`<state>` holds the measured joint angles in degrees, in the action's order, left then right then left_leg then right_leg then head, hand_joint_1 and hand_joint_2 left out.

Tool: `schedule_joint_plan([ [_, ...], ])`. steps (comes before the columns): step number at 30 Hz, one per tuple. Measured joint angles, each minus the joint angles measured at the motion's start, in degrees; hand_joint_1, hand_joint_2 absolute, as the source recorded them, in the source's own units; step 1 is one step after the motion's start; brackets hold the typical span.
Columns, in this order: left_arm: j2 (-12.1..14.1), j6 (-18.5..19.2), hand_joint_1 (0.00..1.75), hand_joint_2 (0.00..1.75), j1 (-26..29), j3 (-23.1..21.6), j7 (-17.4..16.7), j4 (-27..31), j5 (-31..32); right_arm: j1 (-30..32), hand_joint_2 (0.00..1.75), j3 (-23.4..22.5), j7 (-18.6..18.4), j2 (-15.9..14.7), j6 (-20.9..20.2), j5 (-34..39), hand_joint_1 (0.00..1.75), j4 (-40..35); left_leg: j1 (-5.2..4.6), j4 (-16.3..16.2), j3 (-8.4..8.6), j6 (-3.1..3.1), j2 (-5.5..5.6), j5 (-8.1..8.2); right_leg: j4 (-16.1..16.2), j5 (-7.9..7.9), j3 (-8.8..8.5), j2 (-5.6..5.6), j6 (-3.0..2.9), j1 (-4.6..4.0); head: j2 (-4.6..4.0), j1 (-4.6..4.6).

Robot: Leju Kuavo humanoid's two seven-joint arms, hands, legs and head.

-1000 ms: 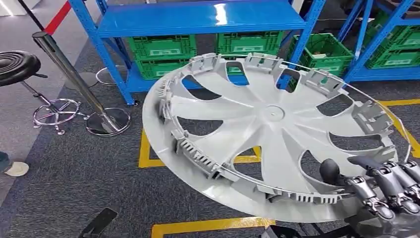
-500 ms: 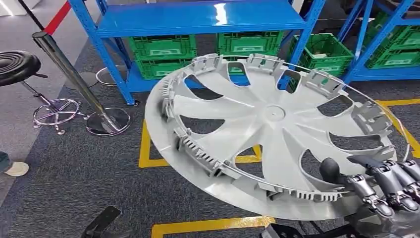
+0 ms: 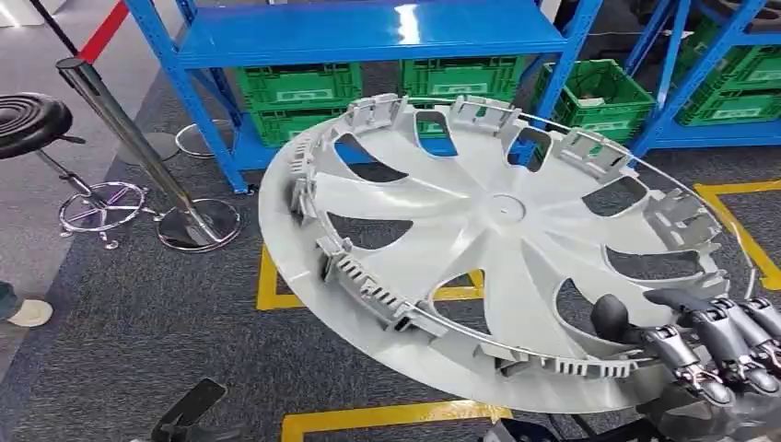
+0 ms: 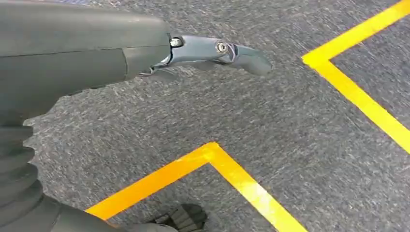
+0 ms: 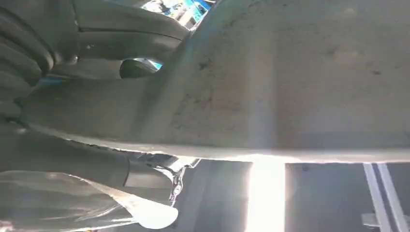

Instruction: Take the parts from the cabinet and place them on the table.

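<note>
While my right hand [image 3: 714, 354] grips the near rim of the wheel cover [image 3: 502, 244], with the dark thumb on the inner face beside a cut-out and the fingers curled over the edge, the cover hangs tilted in the air above the grey carpet [image 3: 138, 322]. Its ribbed back side with the clips faces up toward my head, and its far edge rises toward the shelves. From my right wrist, the cover's pale underside [image 5: 290, 87] sits close over the hand [image 5: 96, 111]; the picture is too glary there for me to make out the fingers well.

My left hand [image 4: 121, 53] hangs over the carpet with nothing in it, and the one finger [image 4: 227, 50] I can see stretches out straight. Yellow tape lines [image 4: 232, 174] run across the floor below it.

Beyond the cover stands a blue shelf rack [image 3: 368, 37] with green crates [image 3: 299, 87] on its lower level. To the left, a leaning metal post [image 3: 138, 147] rests on a round base, and a black stool [image 3: 32, 124] stands near it. A shoe [image 3: 28, 313] shows at the left edge.
</note>
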<state>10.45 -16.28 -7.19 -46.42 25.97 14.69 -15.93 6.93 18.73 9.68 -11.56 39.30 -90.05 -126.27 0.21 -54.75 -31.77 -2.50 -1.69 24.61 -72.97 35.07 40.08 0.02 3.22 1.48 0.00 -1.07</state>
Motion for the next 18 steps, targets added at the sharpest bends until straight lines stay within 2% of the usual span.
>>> schedule_joint_plan([
  [1,-0.02,0.00,0.00,1.75,-0.01,0.00,0.00,0.02,0.04,0.03,1.75,0.07,0.00,-0.02,0.00,0.00,1.75,0.11,0.07,-0.11,-0.01,0.15,-0.25,0.08,-0.93,-0.48,0.57,-0.04,0.22,0.17,0.00,0.09],
  [2,-0.07,0.00,0.00,1.75,-0.01,0.00,0.00,0.02,0.11,0.07,1.75,0.09,0.00,-0.09,0.00,0.00,1.75,0.15,0.22,-0.28,-0.01,0.47,-0.47,0.23,0.73,-2.04,-0.29,-0.14,0.43,0.34,0.02,0.04],
  [3,-0.17,0.02,0.00,1.75,0.00,0.00,-0.02,0.07,0.18,0.06,1.75,0.13,0.00,-0.15,0.00,0.00,1.75,0.15,0.52,-0.69,-0.02,0.91,-0.72,0.52,5.04,-4.59,-2.49,-0.34,0.63,0.55,0.02,0.09],
  [4,-0.24,0.02,0.00,1.75,0.00,0.00,-0.02,0.15,0.20,0.05,1.75,0.18,0.02,-0.20,0.00,0.00,1.75,0.18,0.89,-1.45,-0.05,1.58,-0.97,1.01,11.00,-7.38,-5.65,-1.17,0.95,0.82,0.02,0.06],
  [5,-0.22,0.02,0.00,1.75,0.00,0.02,-0.02,0.17,0.24,-0.06,1.75,0.22,0.02,-0.31,0.00,0.00,1.75,0.18,1.07,-2.36,-0.19,2.27,-1.24,1.56,14.50,-7.23,-7.39,-2.66,1.56,0.79,0.02,0.13],
  [6,0.20,0.02,0.00,1.75,-0.01,0.07,-0.04,0.20,0.26,-0.08,1.75,0.31,0.02,-0.33,0.00,0.00,1.75,0.26,0.53,-3.40,-0.60,2.90,-1.30,2.15,14.60,-6.72,-7.45,-2.74,0.74,0.50,0.00,0.59],
  [7,0.13,0.02,0.00,1.75,0.08,0.07,-0.04,0.26,0.37,-0.05,1.75,0.35,0.02,-0.33,0.02,0.02,1.75,0.18,0.48,-3.62,-0.76,3.08,-1.38,2.13,14.02,-6.69,-7.48,-1.82,-0.53,0.44,0.02,0.44],
  [8,0.11,0.04,0.00,1.75,0.08,0.07,-0.04,0.31,0.42,0.01,1.75,0.35,0.02,-0.33,0.02,0.02,1.75,0.20,0.49,-3.62,-0.71,3.15,-1.66,2.03,13.67,-6.71,-7.23,-1.70,-0.73,0.35,0.00,0.06],
  [10,0.11,0.07,0.00,1.75,0.03,0.11,-0.04,0.33,0.48,0.06,1.75,0.35,0.15,-0.33,0.02,-0.02,1.75,0.20,0.78,-3.74,-0.72,3.46,-2.26,2.19,13.42,-6.79,-6.86,-0.89,-1.41,0.42,0.00,0.06],
  [11,0.09,0.18,0.00,1.75,0.03,0.11,-0.04,0.37,0.59,0.05,1.75,0.35,0.22,-0.33,0.02,-0.02,1.75,0.20,0.98,-4.66,-0.97,3.83,-0.97,3.48,13.49,-6.91,-6.84,-0.52,-1.92,0.45,0.00,-0.04],
  [12,0.06,0.20,0.00,1.75,0.05,0.11,-0.04,0.42,0.61,-0.06,1.75,0.35,0.26,-0.33,0.02,0.00,1.75,0.20,1.07,-6.69,-1.71,3.88,-0.03,5.10,13.50,-6.98,-6.83,-0.28,-2.13,0.44,0.00,-0.05],
  [14,0.09,0.20,0.00,1.75,0.12,0.13,-0.04,0.44,0.63,-0.07,1.75,0.35,0.37,-0.33,0.02,0.00,1.75,0.20,0.98,-16.66,-5.83,3.96,0.94,10.14,13.49,-7.09,-6.64,0.62,-2.45,0.26,0.02,-0.13],
  [15,0.09,0.22,0.00,1.75,0.16,0.13,-0.04,0.44,0.61,-0.06,1.75,0.37,0.39,-0.33,0.02,0.00,1.75,0.20,0.94,-20.55,-7.56,3.88,0.97,11.54,13.48,-7.09,-6.60,1.04,-2.52,0.12,0.00,-0.13],
  [16,0.04,0.26,0.00,1.75,0.21,0.13,-0.07,0.44,0.61,-0.05,1.75,0.37,0.46,-0.33,0.02,0.00,1.75,0.20,0.89,-22.66,-8.59,3.65,1.01,11.77,13.48,-7.13,-6.60,1.66,-2.60,-0.06,0.00,-0.11],
  [17,0.02,0.28,0.00,1.75,0.23,0.13,-0.07,0.46,0.64,-0.02,1.75,0.37,0.46,-0.33,0.02,0.00,1.75,0.20,0.82,-21.75,-8.21,3.32,1.09,10.48,13.48,-7.13,-6.63,2.18,-2.61,-0.17,0.00,-0.11],
  [18,0.02,0.29,0.00,1.75,0.23,0.13,-0.05,0.46,0.64,-0.03,1.75,0.37,0.46,-0.33,0.02,0.00,1.75,0.20,0.71,-18.59,-6.89,2.86,1.27,8.15,13.48,-7.14,-6.64,2.86,-2.63,-0.28,0.02,-0.13],
])
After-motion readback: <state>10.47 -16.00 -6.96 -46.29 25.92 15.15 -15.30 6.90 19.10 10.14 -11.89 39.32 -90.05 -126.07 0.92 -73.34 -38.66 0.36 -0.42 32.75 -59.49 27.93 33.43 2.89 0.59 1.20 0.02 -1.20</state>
